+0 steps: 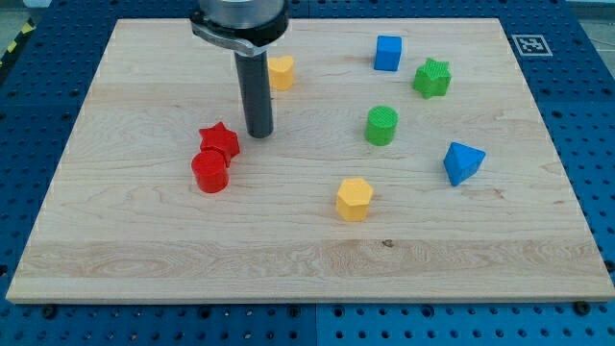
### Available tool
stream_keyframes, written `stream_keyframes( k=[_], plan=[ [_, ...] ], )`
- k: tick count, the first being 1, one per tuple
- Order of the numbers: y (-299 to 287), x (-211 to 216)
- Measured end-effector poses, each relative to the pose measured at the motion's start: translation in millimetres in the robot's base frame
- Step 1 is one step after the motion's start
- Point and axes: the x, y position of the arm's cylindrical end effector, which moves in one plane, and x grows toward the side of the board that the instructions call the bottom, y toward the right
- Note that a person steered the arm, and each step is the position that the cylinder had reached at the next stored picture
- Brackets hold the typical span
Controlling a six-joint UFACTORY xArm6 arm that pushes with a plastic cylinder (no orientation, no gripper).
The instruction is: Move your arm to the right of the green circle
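Wooden board [115, 240] lying flat on a blue table with holes [596, 115].

Far on the view's left of the block group: red round block [209, 173], and touching it just above, red star [220, 140]. Both sitting close together.

Next, just to the right of the red star: my tip [259, 134], resting on the wood. Dark straight rod going up from it to the view's top. Very near the star, but cannot tell if touching. No claw here at all, only the rod, so nothing wide, narrow or holding.

Behind the rod, a bit to its right and nearer the view's top: yellow block [281, 72], partly hidden, shape hard to tell.

Then lower down, toward the view's bottom: yellow six-sided block [354, 199], alone.

A little more right and higher: green circle [381, 126], near the middle of the board. Well apart from my tip, with bare wood between. Tip on its left side, not its right.

Up near the top: blue cube [387, 53].

Just right of that and a bit lower: green star [432, 78].

Last, far on the right: blue block [462, 162] with a pointy shape, below the green star.
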Motion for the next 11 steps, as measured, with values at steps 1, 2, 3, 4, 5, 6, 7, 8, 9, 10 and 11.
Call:
stream_keyframes(
  k=[1, 2, 3, 4, 5, 6, 7, 8, 9, 10, 11],
  plan=[
    [-26, 0],
    [-32, 0],
    [-32, 0],
    [5, 1],
    [41, 4],
    [54, 11],
    [81, 25],
    [81, 25],
    [108, 35],
    [114, 35],
    [172, 42]
  ],
)
